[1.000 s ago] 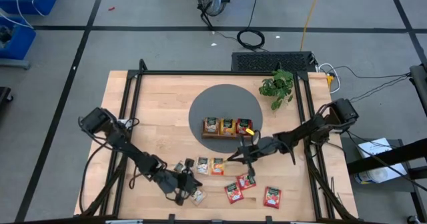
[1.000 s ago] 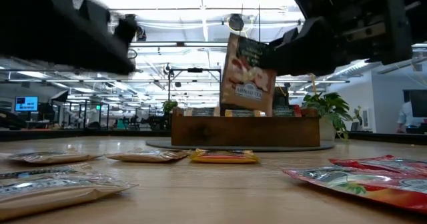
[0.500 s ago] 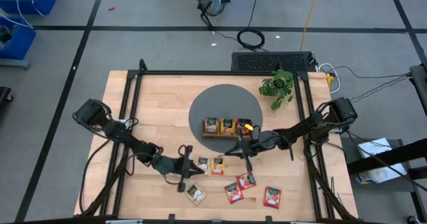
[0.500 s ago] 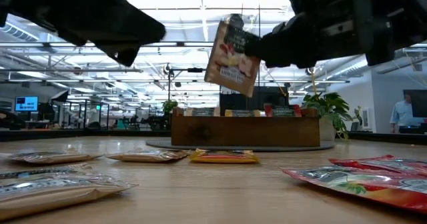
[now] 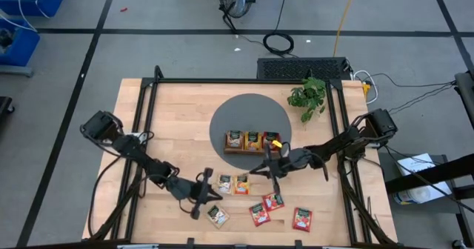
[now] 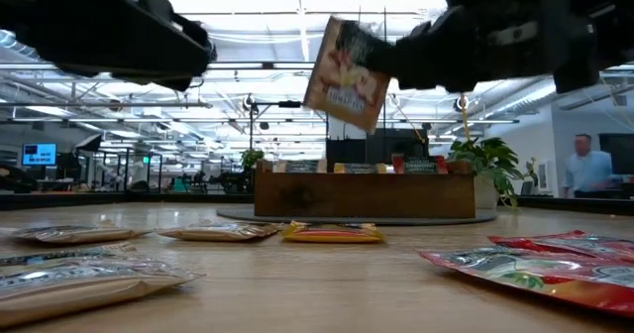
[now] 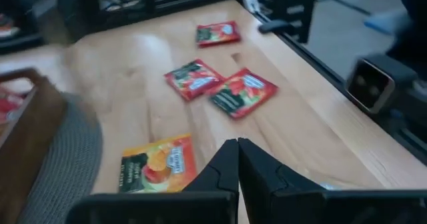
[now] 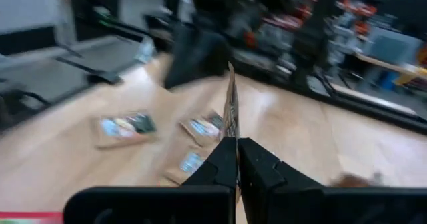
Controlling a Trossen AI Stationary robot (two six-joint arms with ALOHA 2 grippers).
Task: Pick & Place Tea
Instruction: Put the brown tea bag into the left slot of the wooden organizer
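Observation:
My right gripper (image 5: 265, 167) is shut on a cream-white tea sachet (image 6: 344, 73) with a dark top. It hangs in the air on the near side of the brown wooden tray (image 5: 252, 150). The tray stands on a grey round mat (image 5: 222, 123) and holds sachets on edge. Several more tea sachets lie flat on the table: cream ones (image 5: 224, 182) (image 5: 217, 216), an orange one (image 5: 241, 184) and red ones (image 5: 259, 213) (image 5: 302, 218). My left gripper (image 5: 204, 192) is shut with nothing in it, above the table beside the cream sachets. My right gripper pinches the sachet's dark upper end (image 6: 369, 48) between its two fingers, coming about level from the table's right side. The sachet shows edge-on between the fingertips (image 8: 231, 114). It hangs tilted, lifted clear of both table and tray.
A small potted plant (image 5: 308, 95) stands at the far right of the table. A black frame (image 5: 148, 101) runs along the table's edges. Bare wood lies left of the mat. A person walks in the room behind the table (image 6: 587, 169).
My right gripper has risen a little and rolled, so the held sachet has gone from nearly upright to tilted and sits higher. My left gripper, still shut, has moved up and toward the far edge, away from the cream sachet near the front edge.

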